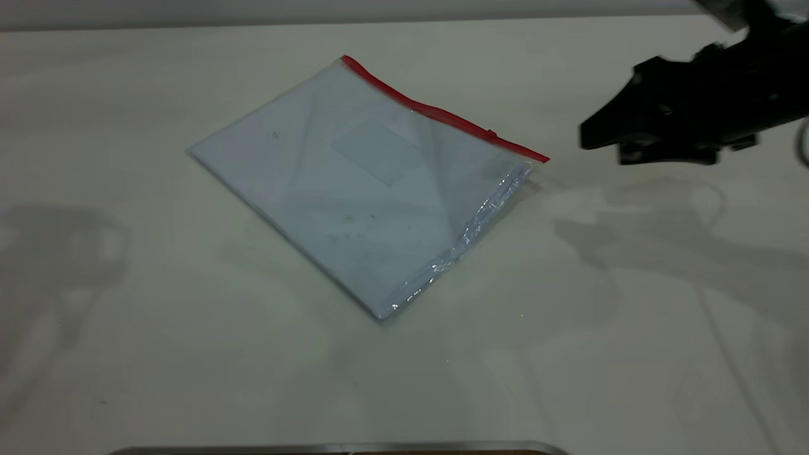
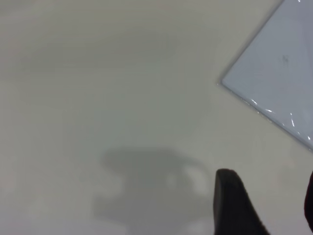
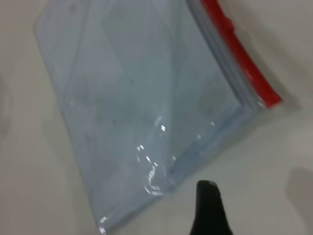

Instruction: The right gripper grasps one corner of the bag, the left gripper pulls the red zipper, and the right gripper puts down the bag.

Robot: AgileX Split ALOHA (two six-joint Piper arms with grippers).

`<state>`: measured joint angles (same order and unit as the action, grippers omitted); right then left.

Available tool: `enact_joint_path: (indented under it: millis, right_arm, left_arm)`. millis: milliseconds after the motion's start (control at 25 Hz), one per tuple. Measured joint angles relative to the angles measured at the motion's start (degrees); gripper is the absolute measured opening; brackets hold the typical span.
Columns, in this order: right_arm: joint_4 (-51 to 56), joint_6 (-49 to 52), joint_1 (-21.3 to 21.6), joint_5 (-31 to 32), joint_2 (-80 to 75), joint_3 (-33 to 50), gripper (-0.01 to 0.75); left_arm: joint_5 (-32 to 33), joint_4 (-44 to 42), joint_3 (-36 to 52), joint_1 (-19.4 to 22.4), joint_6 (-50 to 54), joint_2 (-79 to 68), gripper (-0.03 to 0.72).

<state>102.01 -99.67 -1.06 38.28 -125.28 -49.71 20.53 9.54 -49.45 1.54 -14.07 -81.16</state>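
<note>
The bag (image 1: 366, 183) lies flat on the table, a clear pouch with white paper inside. The red zipper (image 1: 442, 114) runs along its far edge, with the small slider (image 1: 491, 133) near the right end. The corner of the bag (image 1: 537, 158) points toward my right gripper (image 1: 600, 146), which hovers open and empty just right of it. The right wrist view shows the bag (image 3: 146, 98), the zipper (image 3: 239, 54) and one of my fingers (image 3: 208, 210) beside the crinkled side seam. My left gripper (image 2: 269, 205) is open over bare table near the bag's left corner (image 2: 279, 83); it is outside the exterior view.
The pale table (image 1: 189, 354) spreads around the bag, with arm shadows at the left and right. A dark metal edge (image 1: 341, 448) runs along the near border.
</note>
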Motion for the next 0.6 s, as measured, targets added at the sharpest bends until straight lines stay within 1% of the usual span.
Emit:
enact_joint_path:
  millis: [200,360,600]
  right_arm:
    - [0.3,0.6,0.0,2.1,-9.2,-8.3,0.566]
    - [0.4,1.1,-0.1,5.0,-15.3,-13.6,0.566]
    - [0.4,1.6,-2.9,4.8,-21.0,-19.2,0.566]
  left_arm:
    - [-1.3,0.0,0.0,0.0,-0.1,-0.1,0.416]
    - [-1.4,0.0,0.0,0.0,0.0,-0.2,0.416]
    - [-1.4,0.0,0.0,0.0,0.0,-0.2,0.416]
